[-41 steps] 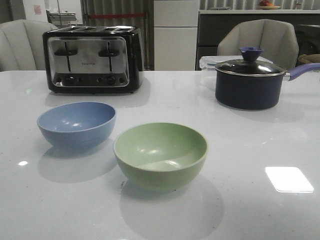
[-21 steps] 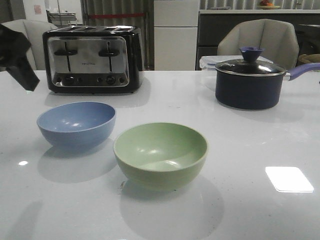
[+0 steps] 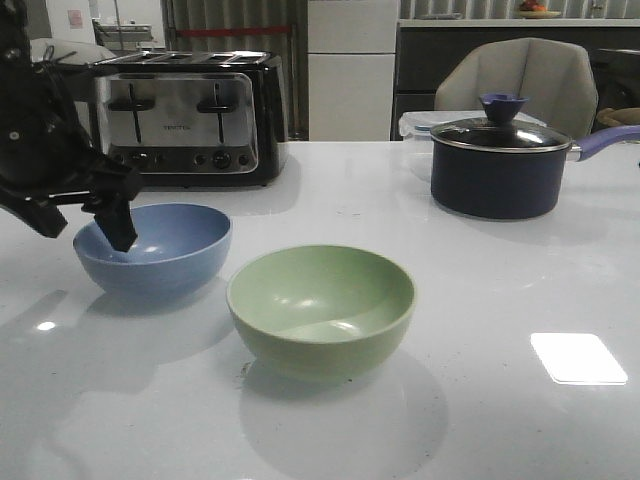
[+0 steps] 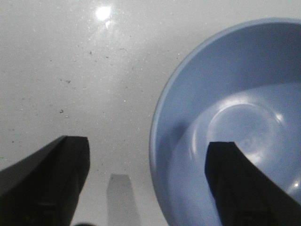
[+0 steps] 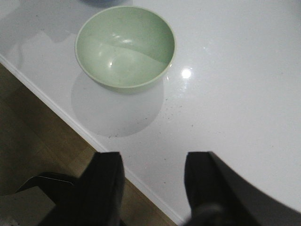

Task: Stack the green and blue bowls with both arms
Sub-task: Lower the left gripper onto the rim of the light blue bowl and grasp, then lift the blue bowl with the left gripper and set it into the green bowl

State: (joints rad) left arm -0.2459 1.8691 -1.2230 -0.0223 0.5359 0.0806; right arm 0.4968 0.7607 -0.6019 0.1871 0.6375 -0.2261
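The dusty blue bowl [image 3: 160, 245] stands on the white table [image 3: 480, 300] at the left. The pale green bowl [image 3: 320, 305] stands upright beside it, nearer and to the right. My left gripper [image 3: 85, 232] is open at the blue bowl's left rim. In the left wrist view one finger [image 4: 233, 174] is inside the blue bowl [image 4: 235, 113] and the other finger [image 4: 56, 174] is outside over the table; the left gripper [image 4: 146, 157] holds nothing. My right gripper [image 5: 153, 162] is open and empty above the table's front edge, short of the green bowl [image 5: 124, 47]; it is out of the front view.
A black-and-chrome toaster [image 3: 185, 120] stands at the back left, just behind my left arm. A dark lidded saucepan [image 3: 500, 165] with a blue handle stands at the back right. The table's front edge [image 5: 70, 120] and the floor below show in the right wrist view.
My left arm has come in from the left and lowered; its open gripper now straddles the blue bowl's left rim. The bowls have not moved.
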